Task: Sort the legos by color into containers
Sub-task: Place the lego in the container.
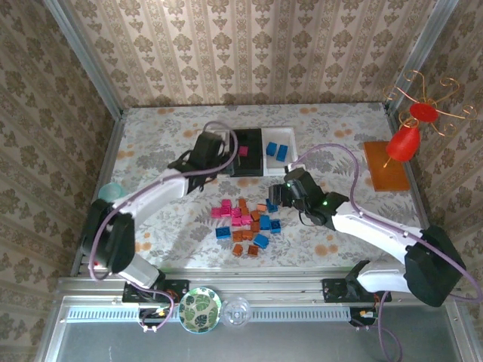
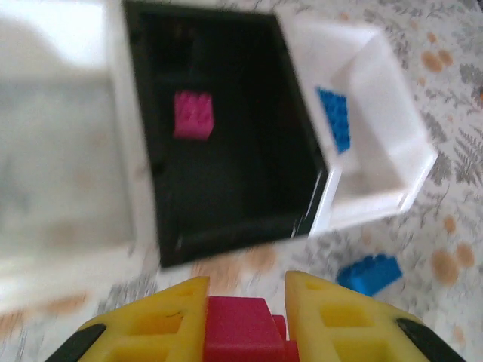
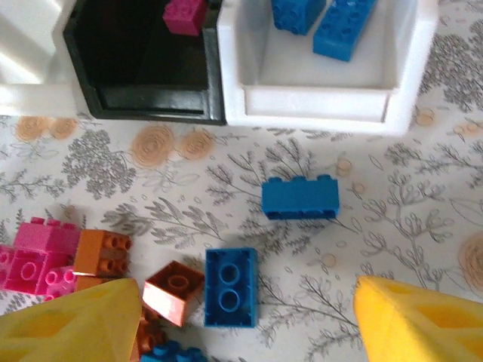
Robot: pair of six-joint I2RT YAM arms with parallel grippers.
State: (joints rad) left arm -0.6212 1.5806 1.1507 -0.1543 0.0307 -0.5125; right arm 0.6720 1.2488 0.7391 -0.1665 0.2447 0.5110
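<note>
White, black, white: the three joined bins [image 1: 281,166] sat at twelve o'clock from the loose lego pile [image 1: 245,222] in the overhead view. The left gripper [image 1: 217,145] covered their nine o'clock end; the right gripper [image 1: 276,194] hung at the pile's two o'clock. A teal cup [image 1: 112,191] stood at the nine o'clock edge of the table [image 1: 151,143]. From the left wrist, yellow fingers [image 2: 166,324] were clenched on a magenta brick [image 2: 240,324], the black bin [image 2: 241,188] at twelve holding one pink brick [image 2: 193,115], a stray blue brick [image 2: 368,273] at three. From the right wrist, the jaws stood released, wide apart above a flat blue brick [image 3: 230,286], an orange-brown brick [image 3: 175,290] just beside it at nine, another blue brick [image 3: 299,197] at one.
</note>
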